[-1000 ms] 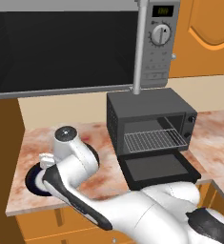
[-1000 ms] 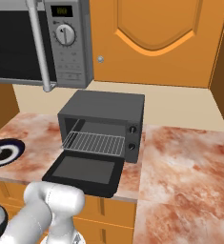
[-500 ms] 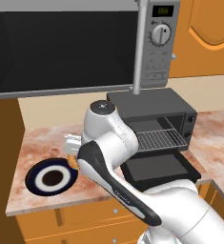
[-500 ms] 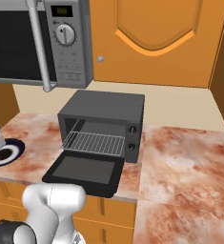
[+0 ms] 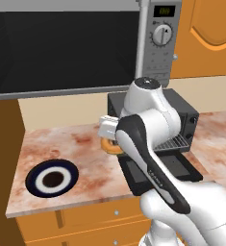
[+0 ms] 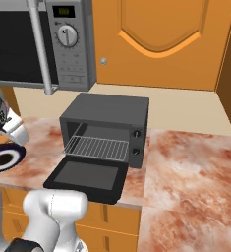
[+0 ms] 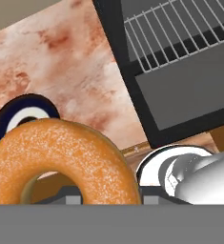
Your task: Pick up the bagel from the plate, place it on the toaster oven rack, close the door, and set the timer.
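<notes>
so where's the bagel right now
The bagel is off the plate, held in the gripper above the counter, between the plate and the toaster oven's open door.

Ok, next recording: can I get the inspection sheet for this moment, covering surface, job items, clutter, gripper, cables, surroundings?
Surface: marbled reddish counter.
Bagel: off the plate, held in the gripper, in the air above the counter between plate and toaster oven.
Plate: bare, on the counter's left.
Toaster oven: door dropped open, rack bare.
Clutter: nothing seen.
Gripper: shut on the bagel.
Cables: nothing seen.
Surroundings: microwave above, orange cabinets behind.
</notes>
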Tool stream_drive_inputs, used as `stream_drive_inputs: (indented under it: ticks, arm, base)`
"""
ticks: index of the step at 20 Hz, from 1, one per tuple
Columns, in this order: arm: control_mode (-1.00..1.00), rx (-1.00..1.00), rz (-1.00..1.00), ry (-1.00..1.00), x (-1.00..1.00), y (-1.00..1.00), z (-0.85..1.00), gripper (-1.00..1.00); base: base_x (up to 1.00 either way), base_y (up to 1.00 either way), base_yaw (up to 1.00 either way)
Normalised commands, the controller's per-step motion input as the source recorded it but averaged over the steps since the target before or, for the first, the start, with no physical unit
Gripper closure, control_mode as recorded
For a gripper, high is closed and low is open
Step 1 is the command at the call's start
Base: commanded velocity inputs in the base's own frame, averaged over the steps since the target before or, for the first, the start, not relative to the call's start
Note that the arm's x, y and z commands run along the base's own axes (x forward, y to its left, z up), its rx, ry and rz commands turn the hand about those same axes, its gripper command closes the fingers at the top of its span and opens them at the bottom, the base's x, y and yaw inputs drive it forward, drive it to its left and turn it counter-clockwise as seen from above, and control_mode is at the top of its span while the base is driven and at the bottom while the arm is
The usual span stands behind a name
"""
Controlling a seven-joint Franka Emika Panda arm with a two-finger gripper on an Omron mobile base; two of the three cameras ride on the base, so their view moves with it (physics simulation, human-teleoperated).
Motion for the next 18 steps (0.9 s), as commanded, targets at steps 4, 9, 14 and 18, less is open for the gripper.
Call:
stream_drive_inputs:
  ticks: [4,9,14,18]
  arm:
    - [-1.00,-0.01,-0.03,0.00,0.00,-1.00,0.00,1.00]
    - [-1.00,0.00,-0.01,0.01,0.01,-1.00,-0.08,1.00]
    - [-1.00,0.00,0.00,0.00,0.09,-0.86,-0.04,1.00]
    - [-1.00,0.00,0.00,-0.02,0.18,-0.68,-0.07,1.00]
  base:
    - [0.00,0.00,0.00]
    - [0.00,0.00,0.00]
    - [0.00,0.00,0.00]
    - [0.00,0.00,0.00]
